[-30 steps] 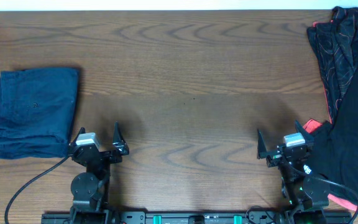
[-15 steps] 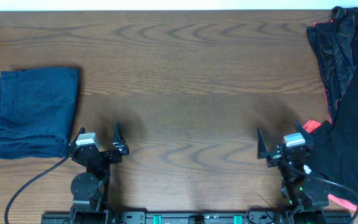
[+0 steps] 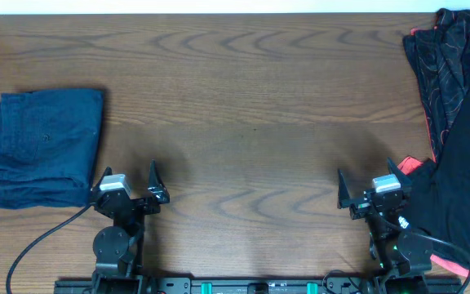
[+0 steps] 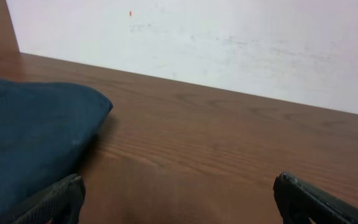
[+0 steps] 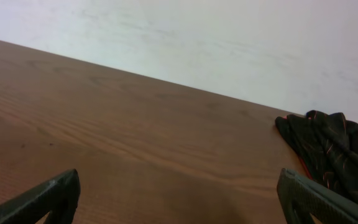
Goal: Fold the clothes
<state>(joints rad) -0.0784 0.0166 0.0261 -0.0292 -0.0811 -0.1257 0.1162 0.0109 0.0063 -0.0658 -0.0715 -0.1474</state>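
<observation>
Wood-grain table (image 3: pixel 251 98); folded navy garment (image 3: pixel 46 147) left, crumpled black-coral clothes (image 3: pixel 457 131) right; left gripper (image 3: pixel 129 176), right gripper (image 3: pixel 366 180) spread, empty.

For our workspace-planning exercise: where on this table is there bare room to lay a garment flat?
The brown wooden table is bare across its middle, between the folded dark-blue garment on the left and the heaped black and coral-red clothes on the right. The right edge is crowded.

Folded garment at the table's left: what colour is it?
The folded garment is plain dark blue, clearest in the overhead view.
</observation>
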